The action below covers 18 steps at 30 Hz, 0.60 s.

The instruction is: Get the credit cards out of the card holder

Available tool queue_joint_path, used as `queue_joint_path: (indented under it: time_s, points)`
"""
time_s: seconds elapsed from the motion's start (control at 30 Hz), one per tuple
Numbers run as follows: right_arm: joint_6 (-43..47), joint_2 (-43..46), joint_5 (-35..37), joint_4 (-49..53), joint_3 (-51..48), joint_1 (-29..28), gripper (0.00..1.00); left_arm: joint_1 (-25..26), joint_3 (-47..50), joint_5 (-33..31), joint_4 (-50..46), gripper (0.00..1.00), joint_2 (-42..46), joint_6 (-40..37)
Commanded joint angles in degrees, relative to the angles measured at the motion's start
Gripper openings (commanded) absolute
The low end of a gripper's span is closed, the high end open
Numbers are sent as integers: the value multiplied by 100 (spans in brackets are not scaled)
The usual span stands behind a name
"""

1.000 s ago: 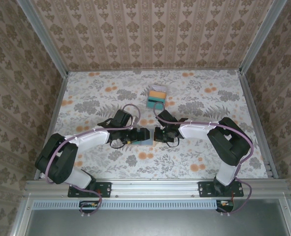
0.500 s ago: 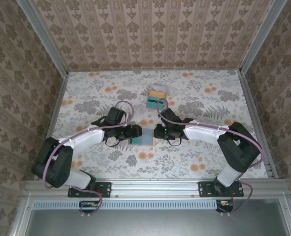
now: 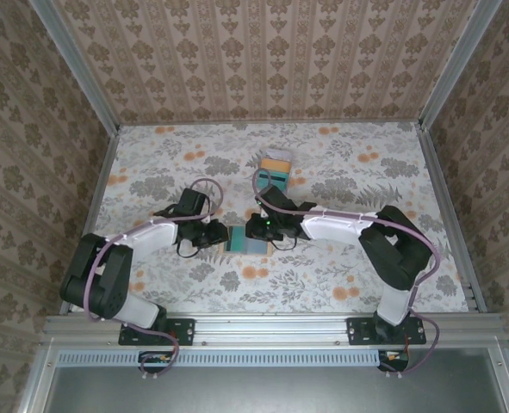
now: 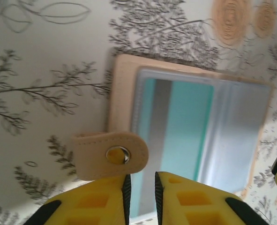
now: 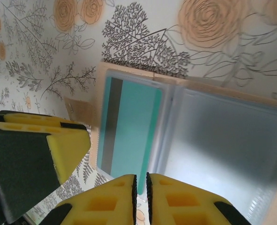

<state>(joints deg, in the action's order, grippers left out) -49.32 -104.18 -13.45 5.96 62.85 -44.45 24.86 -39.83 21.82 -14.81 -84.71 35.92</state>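
The left tool [image 3: 225, 234] is closing. A second ago it was standing wide, and now its fingers are sitting almost together at the edge of the card holder [image 3: 247, 245], beside the snap tab [image 4: 110, 154], with nothing that we can see between them. The right tool [image 3: 251, 230], likewise nearly closed, is shifting leftward over the holder, which is lying open on the desk [image 3: 366, 275]. A teal card [image 5: 129, 126] is sitting in one sleeve, so we are judging the job unfinished. The freed cards [image 3: 274, 170] are lying stacked well beyond.
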Motion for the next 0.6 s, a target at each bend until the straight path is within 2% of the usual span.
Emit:
queue_joint_path:
  time_s: [0.0, 0.13, 0.57]
  points:
    - [-199, -287, -226, -99, 269, -89, 18, -60, 55, -5, 61, 21, -169, -77]
    - [-338, -550, -329, -98, 402, -102, 17, -48, 148, 97, 232, 18, -248, 5]
    - [-629, -839, -342, -98, 342, -87, 17, 92, 269, 120, 356, 17, -384, 169]
